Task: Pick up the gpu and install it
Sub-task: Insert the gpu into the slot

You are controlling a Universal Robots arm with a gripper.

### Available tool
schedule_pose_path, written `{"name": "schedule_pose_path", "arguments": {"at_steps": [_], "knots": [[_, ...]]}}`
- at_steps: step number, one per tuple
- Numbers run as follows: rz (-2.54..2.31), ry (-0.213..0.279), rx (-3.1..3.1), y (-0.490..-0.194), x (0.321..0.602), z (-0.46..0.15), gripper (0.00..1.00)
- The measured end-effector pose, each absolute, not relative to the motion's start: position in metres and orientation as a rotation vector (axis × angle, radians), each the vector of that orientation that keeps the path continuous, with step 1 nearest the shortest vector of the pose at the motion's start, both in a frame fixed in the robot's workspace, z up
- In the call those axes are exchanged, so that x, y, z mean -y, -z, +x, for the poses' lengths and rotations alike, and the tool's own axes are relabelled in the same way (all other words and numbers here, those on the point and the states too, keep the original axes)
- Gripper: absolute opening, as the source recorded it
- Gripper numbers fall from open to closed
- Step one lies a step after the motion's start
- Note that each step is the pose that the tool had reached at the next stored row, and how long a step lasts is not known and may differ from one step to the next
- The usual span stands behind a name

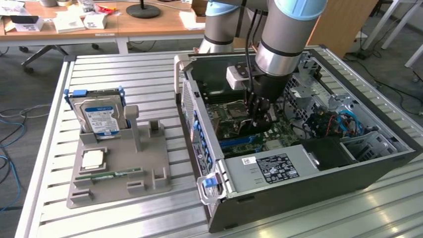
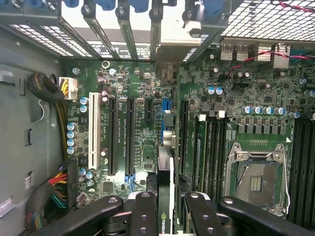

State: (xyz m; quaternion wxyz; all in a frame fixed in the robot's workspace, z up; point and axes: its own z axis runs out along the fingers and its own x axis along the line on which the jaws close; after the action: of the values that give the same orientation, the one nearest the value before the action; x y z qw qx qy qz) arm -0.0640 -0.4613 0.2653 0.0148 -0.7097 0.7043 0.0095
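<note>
Inside the case (image 1: 297, 198), the gpu (image 2: 166, 196) is held edge-on between my gripper's (image 1: 260, 118) clamped fingers (image 2: 145, 211), just above the motherboard (image 2: 147, 132) and its row of slots. Pickup looks done; seating, I judge, is not. The card's contact edge and the slot below it are hidden, and the arm (image 1: 284, 44) covers the card in the exterior view.

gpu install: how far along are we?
Done: the gpu is off the grey holder, which carries the hard drive and a RAM stick. In hand: the gripper is shut on the gpu, edge-on, inside the case over the motherboard. Left: seating; the card looks poised above the expansion slots, not yet pushed in.
</note>
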Motion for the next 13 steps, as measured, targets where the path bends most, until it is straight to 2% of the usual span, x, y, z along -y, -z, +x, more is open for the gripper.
{"name": "schedule_pose_path", "arguments": {"at_steps": [13], "knots": [[-2.206,-0.030,-2.195,-0.2653,0.4650,-0.0663,0.26]]}}
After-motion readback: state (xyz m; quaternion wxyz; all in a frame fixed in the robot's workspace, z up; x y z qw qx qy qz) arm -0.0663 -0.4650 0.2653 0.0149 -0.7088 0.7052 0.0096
